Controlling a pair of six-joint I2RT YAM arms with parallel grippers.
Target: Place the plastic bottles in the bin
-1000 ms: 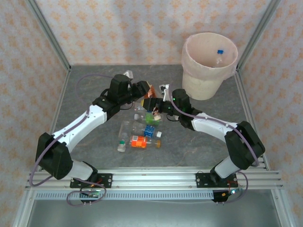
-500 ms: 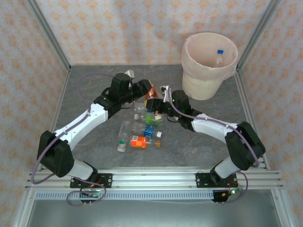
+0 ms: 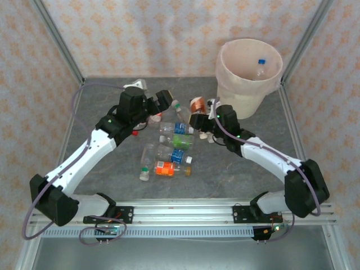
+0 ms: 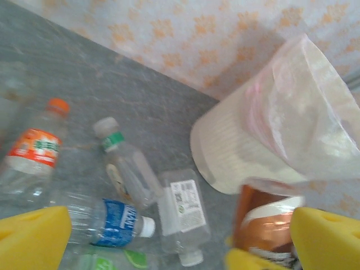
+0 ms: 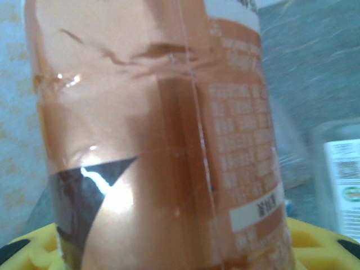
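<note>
Top external: the copper-labelled bottle (image 3: 197, 104) sits in the right gripper (image 3: 198, 115), just left of the bin (image 3: 241, 104) and not yet over its rim. A second ago both grippers met farther from the bin, over the heap, with this bottle between them. Since then the left gripper (image 3: 162, 100) has let go and drawn back, away from the bin. The right one has closed on the bottle and carried it toward the bin. That reads as a finished handover: the bottle now belongs to the arm on the bin's side. The other bottles (image 3: 171, 149) lie loose on the table (image 3: 112, 174), well apart from the bin on its left and nearer the arm bases. One bottle with a blue cap (image 3: 260, 66) already lies inside the bin.

Left wrist: the two yellow fingers (image 4: 34, 236) stand spread as wide as they go, with nothing between them but the table and loose bottles below. The copper-labelled bottle shows beside the far finger, in front of the bin's cream wall and pink liner. Whether that finger brushes it I cannot tell, but there is no grip on it.

Right wrist: the copper label takes up the middle, upright between the yellow fingers (image 5: 315, 242), which are clamped on the bottle's lower part.

What is left for this bottle, as I judge it, is a short lift over the rim and a release. Many bottles wait after it.
</note>
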